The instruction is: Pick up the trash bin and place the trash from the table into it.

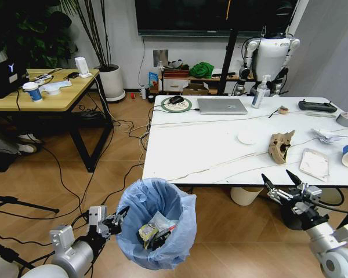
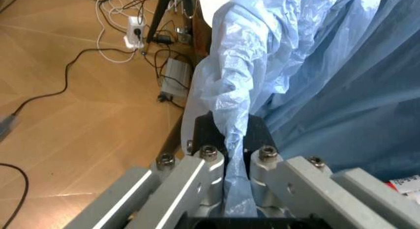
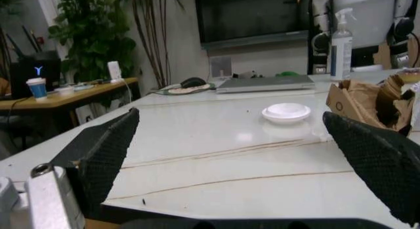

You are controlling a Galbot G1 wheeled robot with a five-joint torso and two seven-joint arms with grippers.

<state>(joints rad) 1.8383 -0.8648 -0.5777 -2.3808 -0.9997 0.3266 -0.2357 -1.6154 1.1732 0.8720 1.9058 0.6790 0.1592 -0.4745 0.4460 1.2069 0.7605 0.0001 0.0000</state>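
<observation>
Your left gripper (image 1: 117, 218) is pinching the trash bin (image 1: 156, 223) by its liner rim, keeping it beside the table (image 1: 209, 147). Your right gripper (image 1: 281, 184) is hovering spread wide at the table's edge, facing the cardboard piece (image 1: 280, 146).

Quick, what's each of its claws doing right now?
Left gripper: shut on the rim of the trash bin, pinching its blue bag.
Right gripper: open, holding nothing, at the near edge of the table.
</observation>
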